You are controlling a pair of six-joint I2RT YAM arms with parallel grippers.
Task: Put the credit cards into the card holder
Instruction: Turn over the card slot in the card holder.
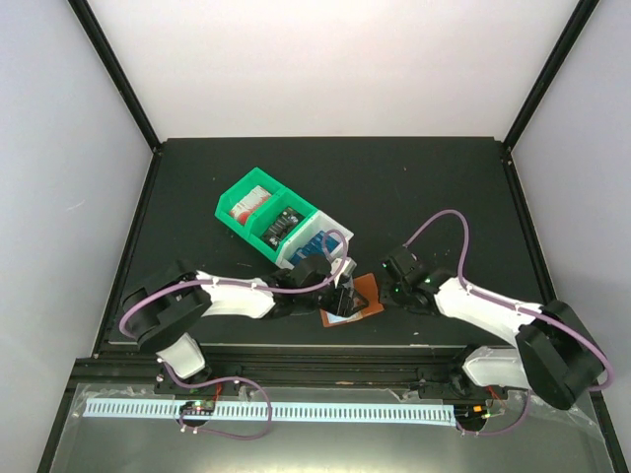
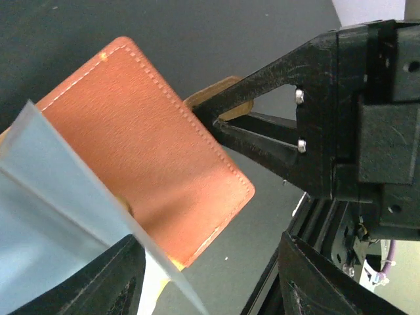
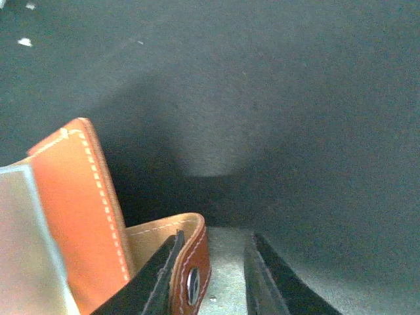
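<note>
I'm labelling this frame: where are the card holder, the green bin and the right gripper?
card holder (image 2: 144, 151): left wrist view, brown outer flap.
green bin (image 1: 240, 233): top external view, near wall.
right gripper (image 3: 215, 237): right wrist view, between fingertips.

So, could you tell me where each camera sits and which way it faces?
Top external: high behind the left arm and right arm, looking down on the table; both visible.
Left wrist: facing the card holder; its own fingers below, the right gripper opposite.
Right wrist: low over the table; its fingers flank the snap tab.
All share the card holder.
</note>
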